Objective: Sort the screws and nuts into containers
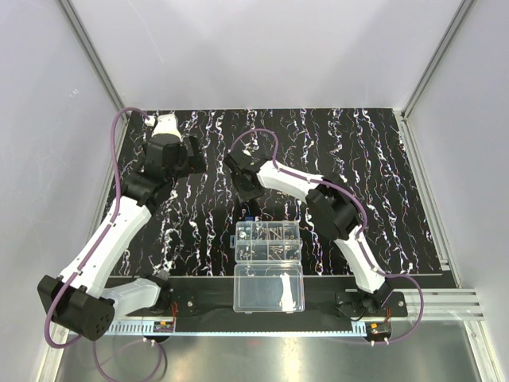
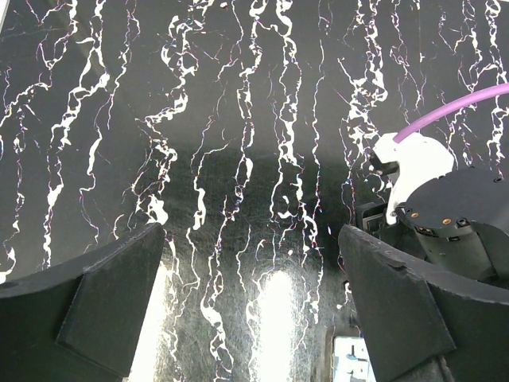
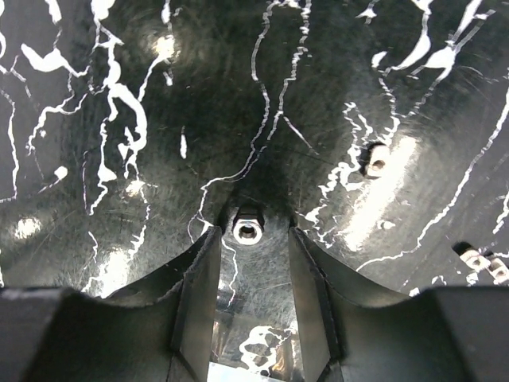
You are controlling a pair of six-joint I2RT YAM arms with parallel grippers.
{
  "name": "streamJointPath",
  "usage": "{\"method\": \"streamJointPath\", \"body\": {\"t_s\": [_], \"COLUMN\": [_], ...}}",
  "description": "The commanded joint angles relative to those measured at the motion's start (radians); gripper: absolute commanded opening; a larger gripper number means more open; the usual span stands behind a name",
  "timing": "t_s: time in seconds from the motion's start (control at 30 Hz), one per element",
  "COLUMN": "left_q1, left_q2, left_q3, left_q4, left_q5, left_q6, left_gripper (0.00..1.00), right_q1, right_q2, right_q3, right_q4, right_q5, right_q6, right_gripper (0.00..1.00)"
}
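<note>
In the right wrist view a silvery hexagonal nut [image 3: 248, 231] lies flat on the black mat, right at the tips of my right gripper [image 3: 254, 232]. Its fingers stand apart on either side and do not touch the nut. A second nut [image 3: 375, 159] lies further off to the right. My right gripper [image 1: 245, 185] hovers just behind the clear organizer box [image 1: 269, 243], whose containers hold small dark metal pieces. My left gripper [image 2: 250, 239] is wide open over bare mat at the back left [image 1: 189, 156]. No screws on the mat can be made out.
The undivided clear lid half [image 1: 269, 288] lies open toward the near edge. A small blue piece [image 1: 250, 216] sits just behind the box. More small light pieces [image 3: 485, 263] lie at the right edge of the right wrist view. The right arm's wrist [image 2: 445, 215] is close to my left gripper.
</note>
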Motion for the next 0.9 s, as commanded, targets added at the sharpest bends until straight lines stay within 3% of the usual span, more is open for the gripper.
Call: {"method": "streamJointPath", "body": {"t_s": [0.0, 0.87], "left_q1": [0.003, -0.002], "left_q2": [-0.013, -0.024], "left_q3": [0.036, 0.033], "left_q4": [0.037, 0.042], "left_q5": [-0.015, -0.019], "left_q6": [0.007, 0.005], "left_gripper": [0.99, 0.99], "right_q1": [0.005, 0.021], "right_q2": [0.000, 0.098], "right_q3": [0.051, 0.106], "right_q4": [-0.016, -0.219], "right_q5": [0.044, 0.111], "right_q6": [0.071, 0.321], "right_gripper": [0.46, 0.39]}}
